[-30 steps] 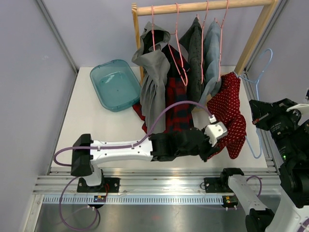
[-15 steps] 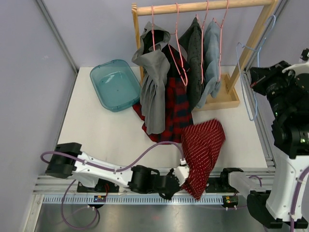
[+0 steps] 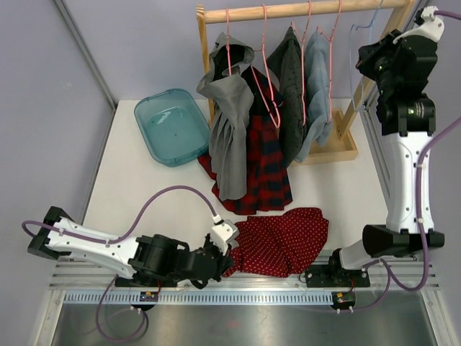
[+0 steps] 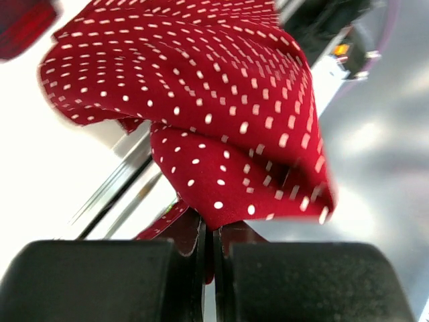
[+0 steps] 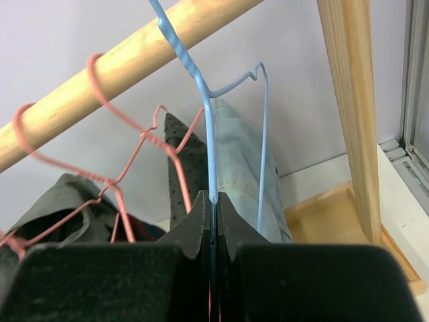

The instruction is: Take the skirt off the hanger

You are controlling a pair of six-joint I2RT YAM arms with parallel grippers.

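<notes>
Pinches the dotted garment (image 3: 281,241) in the left gripper (image 4: 213,233), jaws shut on the red cloth, at 6 o'clock on the table (image 3: 144,194). Clamps the blue hanger (image 5: 204,114) by its wire in the right gripper (image 5: 212,211), up by the rail (image 3: 288,10) at 1 o'clock. Shows the plaid garment on the pink hanger (image 3: 265,65) at 12 o'clock, hem down on the table, well apart from both grippers.

The grey garment (image 3: 229,137) covers part of the plaid garment, its top seemingly buried among neighbouring clothes
</notes>
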